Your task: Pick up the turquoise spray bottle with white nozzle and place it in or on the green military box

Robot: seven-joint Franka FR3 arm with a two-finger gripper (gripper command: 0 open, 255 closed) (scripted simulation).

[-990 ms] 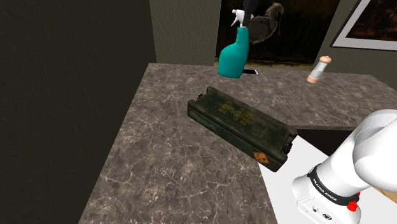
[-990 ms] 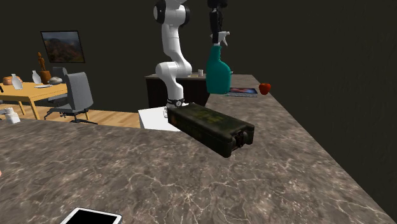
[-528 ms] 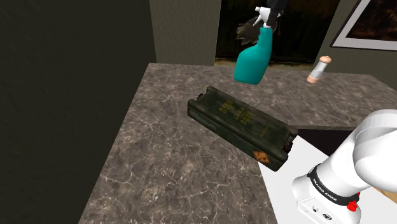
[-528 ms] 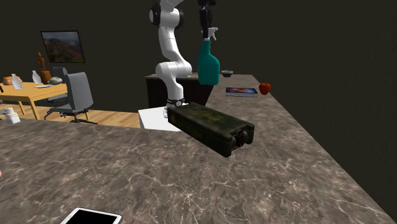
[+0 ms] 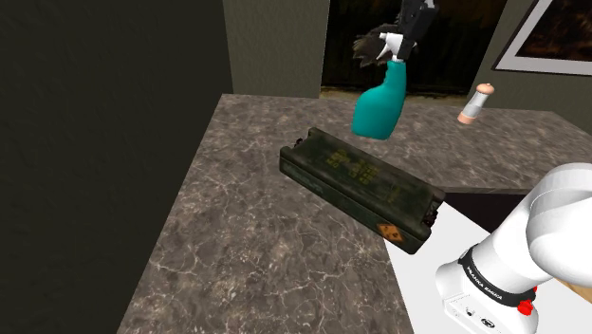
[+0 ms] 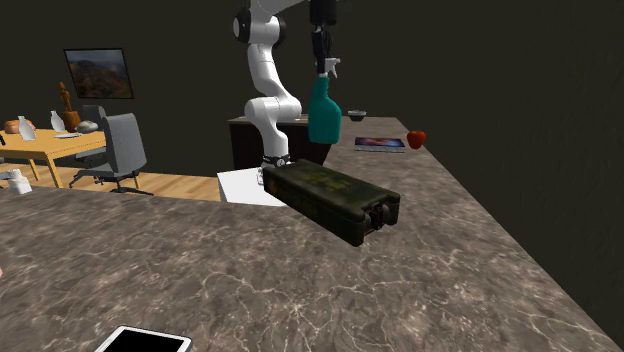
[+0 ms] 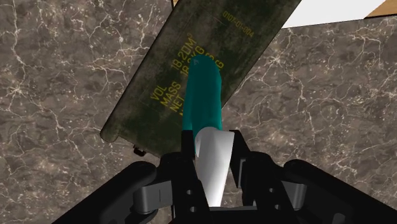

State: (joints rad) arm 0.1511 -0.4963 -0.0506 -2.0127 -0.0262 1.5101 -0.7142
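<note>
My tool holds the turquoise spray bottle tight by its white nozzle. The bottle hangs in the air above the green box. The box lies on the stone desk. Yellow letters on its lid say "VOL", "MASS" and "18.2DM³". The bottle hides some of the rest.
</note>
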